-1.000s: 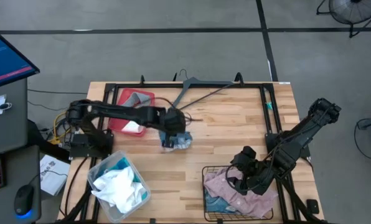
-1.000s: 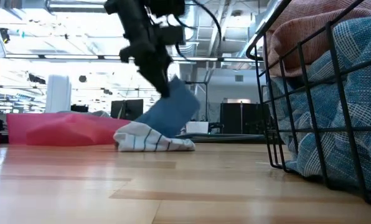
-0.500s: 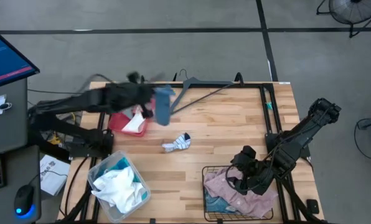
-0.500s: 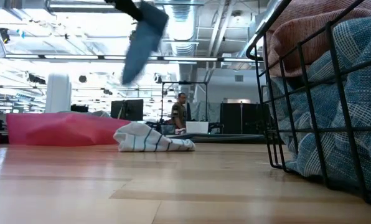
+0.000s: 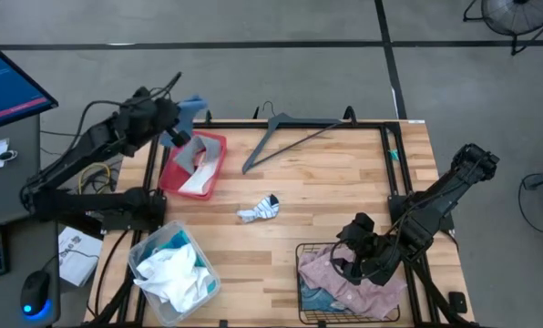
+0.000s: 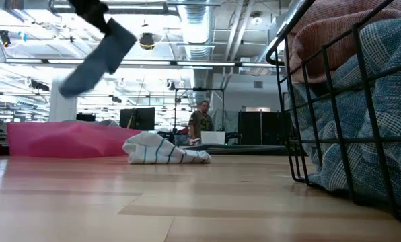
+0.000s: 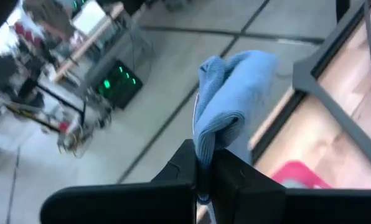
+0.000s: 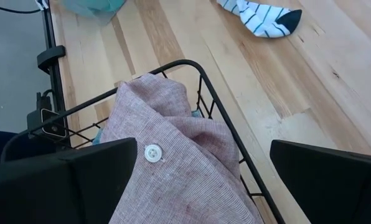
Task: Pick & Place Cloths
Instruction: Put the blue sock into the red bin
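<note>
Left wrist view alone showed left gripper [image 7: 204, 171] fingers pinching blue cloth [image 7: 232, 96] | low view: cloth hung slantwise, long axis diagonal | right gripper [image 5: 355, 258] fingers spread over wire basket [image 5: 301, 273]

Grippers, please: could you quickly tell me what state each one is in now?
Left gripper: closed, holding the blue cloth.
Right gripper: open, empty, above the wire basket.

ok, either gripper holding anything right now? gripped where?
Left gripper is shut on the blue cloth, pinching a bunched fold at one end; the rest hangs free. Right gripper is open, empty, over the wire basket.
</note>
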Motion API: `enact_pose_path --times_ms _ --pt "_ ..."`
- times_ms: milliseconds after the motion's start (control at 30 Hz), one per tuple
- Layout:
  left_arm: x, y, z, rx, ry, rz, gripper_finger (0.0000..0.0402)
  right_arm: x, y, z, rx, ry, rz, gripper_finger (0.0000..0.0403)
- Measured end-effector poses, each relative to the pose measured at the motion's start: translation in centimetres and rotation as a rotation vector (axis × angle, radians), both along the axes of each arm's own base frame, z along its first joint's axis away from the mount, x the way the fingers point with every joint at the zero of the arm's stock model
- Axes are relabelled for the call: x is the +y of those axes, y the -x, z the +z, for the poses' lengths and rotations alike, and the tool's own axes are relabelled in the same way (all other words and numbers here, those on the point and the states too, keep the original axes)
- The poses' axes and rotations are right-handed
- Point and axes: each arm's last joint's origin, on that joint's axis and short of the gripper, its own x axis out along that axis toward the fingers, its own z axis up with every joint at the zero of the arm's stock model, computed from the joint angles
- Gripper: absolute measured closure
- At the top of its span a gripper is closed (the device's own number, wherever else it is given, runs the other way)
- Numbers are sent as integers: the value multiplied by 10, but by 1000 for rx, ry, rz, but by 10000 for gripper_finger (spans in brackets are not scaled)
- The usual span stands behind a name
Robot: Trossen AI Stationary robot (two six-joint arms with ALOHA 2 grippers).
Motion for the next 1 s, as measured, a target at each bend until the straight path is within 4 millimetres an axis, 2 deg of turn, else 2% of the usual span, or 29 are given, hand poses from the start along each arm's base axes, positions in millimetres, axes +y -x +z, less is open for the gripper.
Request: enact_pose_path --times_ms 367,500,667,733,833,1000 --pt "8 -4 -74 -98 250 181 401 1 1 0 -1 -2 2 40" --pt "5 0 -102 -60 343 246 401 1 1 0 -1 -2 3 40" --pt "1 1 -132 -38 498 218 395 1 0 0 0 4 8 40" --pt "-1 -1 -138 -25 558 167 385 0 1 0 2 6 9 40" --pt "-3 -5 -137 -32 589 80 356 0 1 0 2 7 9 40" --pt "-7 -8 -137 -21 598 42 284 0 1 0 2 6 9 40"
